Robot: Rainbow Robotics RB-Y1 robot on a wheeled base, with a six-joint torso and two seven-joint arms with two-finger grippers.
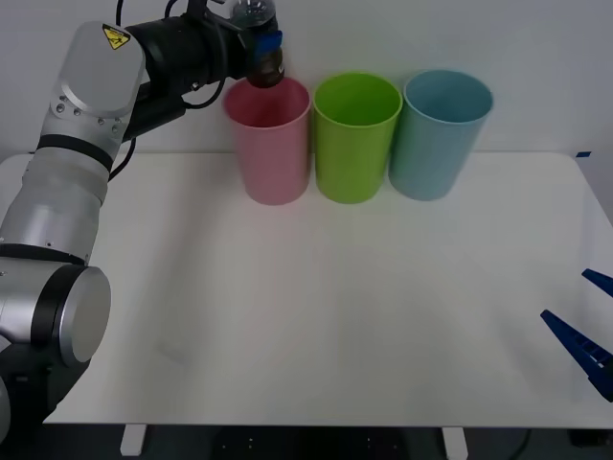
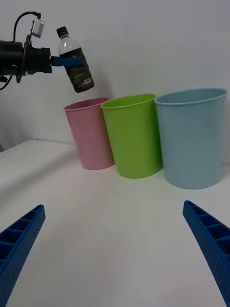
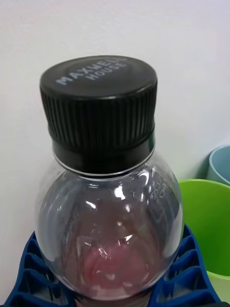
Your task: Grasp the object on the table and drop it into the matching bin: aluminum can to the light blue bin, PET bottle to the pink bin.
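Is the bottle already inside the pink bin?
No. The left gripper holds the bottle above the pink bin.

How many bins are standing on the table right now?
3, in a row at the table's far edge: the pink bin on the robot's left, under the held PET bottle, the green bin in the middle, the light blue bin on the right.

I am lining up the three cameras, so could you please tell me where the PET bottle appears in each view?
Front view: the PET bottle is at the top edge, held in the left pincer above the pink bin.
Right wrist view: upper left, tilted, above the pink bin.
Left wrist view: centre, its cap uppermost.
Shared landmark: the green bin, next to the pink bin.
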